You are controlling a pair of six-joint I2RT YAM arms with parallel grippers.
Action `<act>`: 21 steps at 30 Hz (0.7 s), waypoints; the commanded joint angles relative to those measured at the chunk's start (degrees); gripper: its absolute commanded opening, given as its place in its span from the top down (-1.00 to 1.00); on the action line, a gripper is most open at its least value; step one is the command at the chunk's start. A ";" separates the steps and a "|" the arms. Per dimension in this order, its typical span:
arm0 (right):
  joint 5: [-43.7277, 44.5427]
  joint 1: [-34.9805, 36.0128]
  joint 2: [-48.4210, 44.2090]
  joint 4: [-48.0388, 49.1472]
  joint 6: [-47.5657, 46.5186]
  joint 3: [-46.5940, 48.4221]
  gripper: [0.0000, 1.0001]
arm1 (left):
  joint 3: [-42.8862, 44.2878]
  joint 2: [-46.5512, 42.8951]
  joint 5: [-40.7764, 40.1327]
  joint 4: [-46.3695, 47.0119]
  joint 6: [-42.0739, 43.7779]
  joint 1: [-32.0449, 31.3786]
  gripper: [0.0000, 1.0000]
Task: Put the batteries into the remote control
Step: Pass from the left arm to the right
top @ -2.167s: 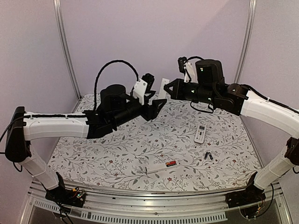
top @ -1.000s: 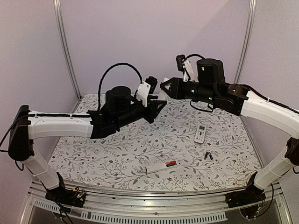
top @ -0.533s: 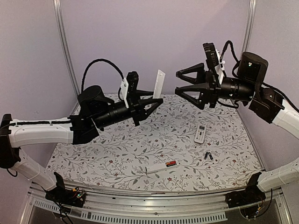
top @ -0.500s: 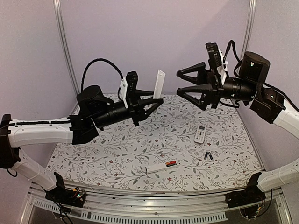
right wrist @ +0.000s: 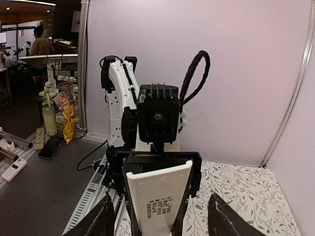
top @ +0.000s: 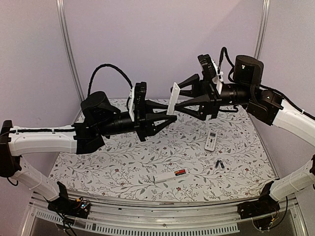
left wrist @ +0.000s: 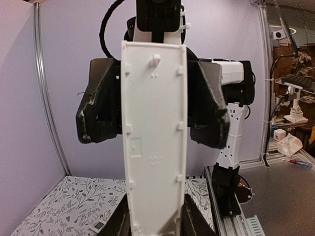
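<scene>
My left gripper (top: 170, 111) is shut on the lower end of a long white plastic remote shell (top: 173, 97), which it holds upright in mid-air. The left wrist view shows the shell's ribbed inner face (left wrist: 154, 132). The right wrist view shows its printed outer face (right wrist: 158, 201). My right gripper (top: 178, 96) is open, with one finger on each side of the shell's upper part and a gap to it. A long white remote control (top: 165, 177) lies near the table's front with a red battery (top: 180, 172) in it. Two black batteries (top: 219, 164) lie to its right.
A small white remote with buttons (top: 211, 141) lies on the flowered table (top: 98, 162) at the right, beyond the black batteries. Both arms meet high above the table's middle. Metal frame posts (top: 68, 49) stand at the back corners.
My right gripper has swung left and now straddles the shell's top with its jaws a little narrower. The left gripper has carried the shell slightly right and lower.
</scene>
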 commanded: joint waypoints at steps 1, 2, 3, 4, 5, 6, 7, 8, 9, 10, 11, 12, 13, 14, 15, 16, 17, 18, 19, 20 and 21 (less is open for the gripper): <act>-3.31 -0.08 0.89 1.85 1.82 1.03 -0.12 | 0.82 0.78 1.71 1.18 1.12 -1.28 0.71; -3.48 -0.10 1.29 1.82 2.08 1.03 -0.05 | 0.93 0.84 1.78 1.30 1.10 -1.29 0.71; -3.76 -0.03 1.53 1.77 2.28 0.96 -0.01 | 0.92 0.89 1.88 1.44 1.10 -1.31 0.71; -4.26 0.12 1.71 1.78 2.42 0.94 0.00 | 0.92 0.88 1.89 1.61 1.03 -1.31 0.71; -4.70 0.14 1.88 1.81 2.57 0.88 0.00 | 1.00 0.94 2.09 1.73 0.93 -1.34 0.71; -5.10 0.22 1.97 1.87 2.60 0.86 0.00 | 1.01 0.97 2.17 1.83 0.85 -1.36 0.71; -5.42 0.37 2.16 1.84 2.61 0.85 0.00 | 1.10 1.02 2.17 1.85 0.80 -1.41 0.71; -5.64 0.40 2.20 1.66 2.61 0.85 -0.01 | 1.10 1.06 2.40 1.87 0.76 -1.43 0.71; -5.81 0.47 2.40 1.62 2.54 0.85 0.00 | 1.17 1.21 2.55 1.85 0.68 -1.42 0.71; -5.88 0.50 2.46 1.66 2.52 0.88 0.04 | 1.24 1.32 2.75 1.92 0.60 -1.40 0.71; -5.88 0.59 2.47 1.79 2.52 0.86 0.09 | 1.27 1.35 2.91 1.94 0.50 -1.39 0.71; -5.89 0.66 2.55 1.99 2.52 0.85 0.14 | 1.27 1.40 3.05 1.94 0.49 -1.40 0.71; -5.89 0.68 2.51 2.09 2.52 0.79 0.19 | 1.33 1.49 3.14 1.94 0.44 -1.46 0.71; -5.93 0.73 2.54 2.16 2.52 0.77 0.26 | 1.34 1.51 3.07 1.94 0.41 -1.39 0.71; -6.03 0.77 2.62 2.17 2.45 0.77 0.33 | 1.21 1.51 2.96 1.94 0.40 -1.38 0.71; -6.22 0.77 2.60 2.15 2.50 0.77 0.40 | 1.19 1.44 2.92 1.94 0.40 -1.38 0.71; -6.36 0.82 2.63 2.01 2.60 0.80 0.47 | 1.18 1.42 2.81 1.94 0.44 -1.44 0.71; -6.33 0.78 2.64 2.00 2.67 0.77 0.52 | 1.20 1.38 2.77 1.94 0.48 -1.40 0.71; -6.02 0.77 2.53 1.92 2.69 0.77 0.56 | 1.19 1.33 2.59 1.86 0.49 -1.39 0.71; -5.30 0.77 2.49 1.79 2.78 0.73 0.58 | 1.11 1.25 2.27 1.67 0.49 -1.38 0.64; -3.80 0.77 2.34 1.51 2.98 0.69 0.60 | 1.10 1.06 1.42 1.26 0.67 -1.38 0.42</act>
